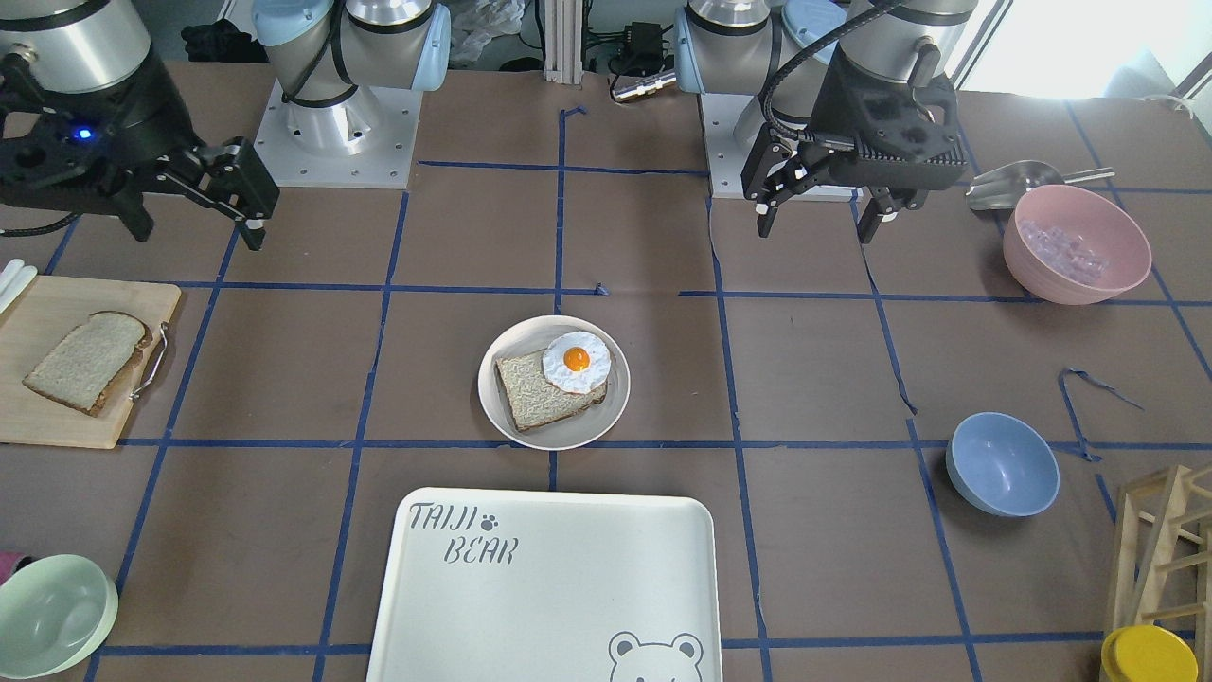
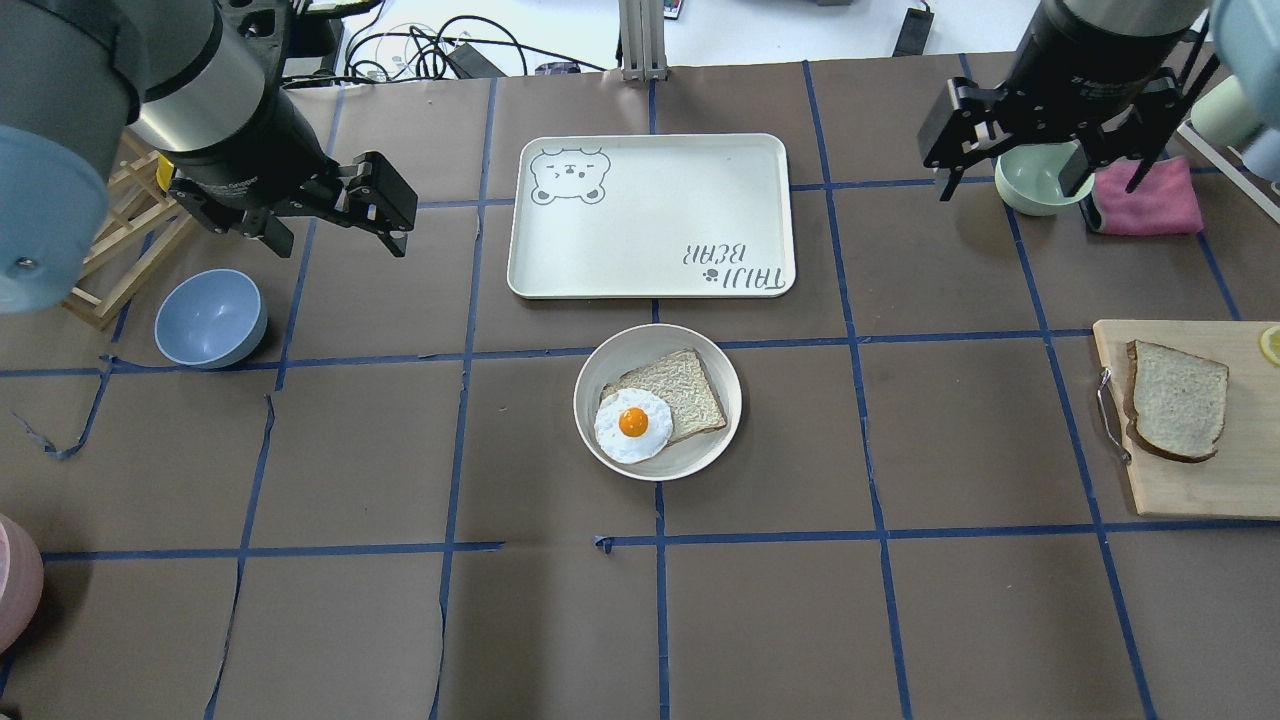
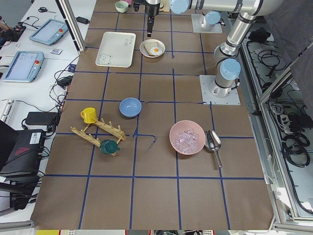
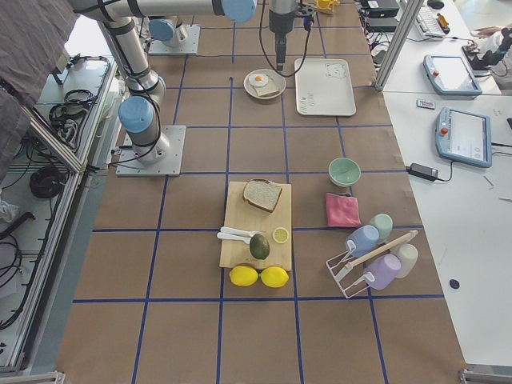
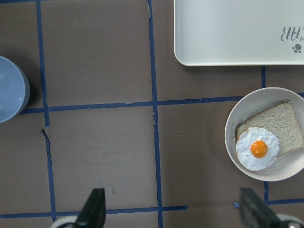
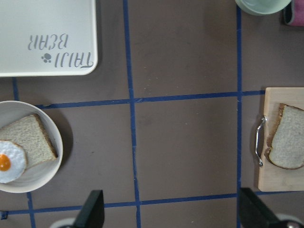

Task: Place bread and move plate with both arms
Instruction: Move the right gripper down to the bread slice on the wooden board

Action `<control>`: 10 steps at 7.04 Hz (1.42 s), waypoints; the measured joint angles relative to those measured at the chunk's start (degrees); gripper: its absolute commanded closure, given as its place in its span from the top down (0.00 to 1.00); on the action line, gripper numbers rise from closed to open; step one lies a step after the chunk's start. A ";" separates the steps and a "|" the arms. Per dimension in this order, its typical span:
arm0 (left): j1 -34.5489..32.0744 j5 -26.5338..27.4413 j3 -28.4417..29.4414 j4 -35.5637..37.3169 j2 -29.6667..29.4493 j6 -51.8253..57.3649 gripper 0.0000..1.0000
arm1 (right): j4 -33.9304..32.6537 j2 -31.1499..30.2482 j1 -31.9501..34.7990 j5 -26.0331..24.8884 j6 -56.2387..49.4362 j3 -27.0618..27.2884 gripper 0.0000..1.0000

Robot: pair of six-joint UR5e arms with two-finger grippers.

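Observation:
The bread (image 2: pixel 1175 400), a domed pale slice with a brown crust, lies on a wooden cutting board (image 2: pixel 1190 490) at the right; it also shows in the front view (image 1: pixel 85 360) and the right wrist view (image 6: pixel 287 142). The plate (image 2: pixel 690 455) sits mid-table and holds a squarer slice with a fried egg (image 2: pixel 633 425) on it. The plate also shows in the front view (image 1: pixel 568 438) and the left wrist view (image 5: pixel 285 166). My left gripper (image 2: pixel 330 232) hangs open and empty above the table, left of the tray. My right gripper (image 2: pixel 1040 185) hangs open and empty, far from the bread.
The white "TAIJI BEAR" tray (image 2: pixel 650 215) lies just beyond the plate. A blue bowl (image 2: pixel 210 318) and a wooden rack (image 2: pixel 120 240) are at the left. A green bowl (image 2: pixel 1035 180) and a pink cloth (image 2: pixel 1150 195) sit at the right. A pink bowl (image 1: pixel 1077 243) and a scoop (image 1: pixel 1013 185) stand near the left arm's base.

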 measured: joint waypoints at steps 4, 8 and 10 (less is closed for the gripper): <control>0.00 0.02 0.00 0.00 0.00 0.00 1.00 | -10.88 3.25 -21.03 -2.32 -14.39 12.51 1.00; 0.00 0.09 -0.02 0.00 0.00 0.00 1.00 | -35.50 8.98 -26.22 -5.60 -16.48 29.57 0.97; 0.00 0.05 -0.07 0.00 0.00 0.00 1.00 | -40.63 13.37 -26.33 -5.77 -16.53 31.25 0.92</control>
